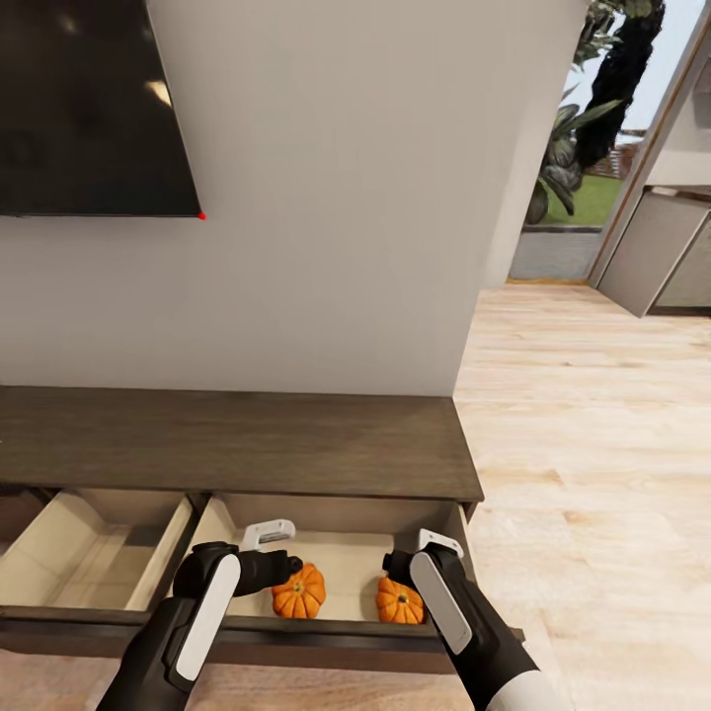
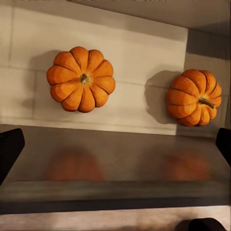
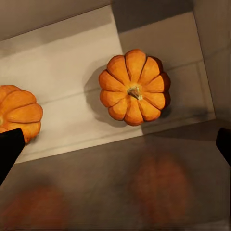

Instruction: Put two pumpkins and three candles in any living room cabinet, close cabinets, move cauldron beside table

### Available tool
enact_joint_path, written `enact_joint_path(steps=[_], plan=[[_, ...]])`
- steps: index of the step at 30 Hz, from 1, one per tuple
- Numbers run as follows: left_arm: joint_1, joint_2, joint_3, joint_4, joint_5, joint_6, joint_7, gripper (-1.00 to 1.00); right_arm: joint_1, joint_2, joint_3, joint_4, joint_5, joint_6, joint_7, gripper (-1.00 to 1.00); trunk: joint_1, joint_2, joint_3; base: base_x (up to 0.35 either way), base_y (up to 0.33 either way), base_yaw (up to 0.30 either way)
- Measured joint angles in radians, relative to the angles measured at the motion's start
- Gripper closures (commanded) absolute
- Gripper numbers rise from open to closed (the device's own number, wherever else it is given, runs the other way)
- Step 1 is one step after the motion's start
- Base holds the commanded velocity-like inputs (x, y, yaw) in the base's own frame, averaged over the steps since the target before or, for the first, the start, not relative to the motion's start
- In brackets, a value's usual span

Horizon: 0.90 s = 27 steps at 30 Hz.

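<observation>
- Room: a plain white wall [image 1: 326, 197] stood behind the unit, with a dark wall-mounted screen [image 1: 89, 104] at the upper left. Pale wood-plank floor [image 1: 592, 425] ran to the right toward a glazed opening showing dark foliage [image 1: 592, 99] and grass.
- Cabinet [image 1: 237, 439]: a long, low, dark brown wood-grain unit set against the wall, its flat top bare. Two drawers were pulled out toward the robot, showing pale beige interior walls; the left drawer [image 1: 59, 553] sat beside the right drawer [image 1: 346, 563], divided by a beige partition.
- Arms: the left arm [image 1: 193, 622] and right arm [image 1: 464, 617], black with white panels, reached over the dark front edge of the right drawer.
- Left gripper [image 1: 269, 538]: poised above the right drawer, its dark fingertips [image 2: 9, 151] at opposite edges of the left wrist view, spread wide and holding nothing.
- Right gripper [image 1: 434, 545]: above the same drawer near its right wall, its fingertips [image 3: 9, 149] likewise far apart and empty.
- Pumpkins: two small ribbed orange pumpkins rested on the beige floor of the right drawer, apart from each other. The left pumpkin [image 1: 299, 592] [image 2: 81, 79] [image 3: 17, 113] sat upright, stem up; the right pumpkin [image 1: 400, 601] [image 2: 194, 97] [image 3: 134, 87] lay near the right wall.
</observation>
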Motion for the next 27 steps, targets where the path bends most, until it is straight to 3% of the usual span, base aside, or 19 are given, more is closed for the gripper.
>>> enact_joint_path(steps=[27], plan=[[0.000,0.000,0.000,0.000,0.002,0.001,0.000,-1.00,0.000,0.000,0.001,-0.017,0.000,0.007,-0.001,-1.00,-0.104,0.189,0.085,0.000,0.000,0.000]])
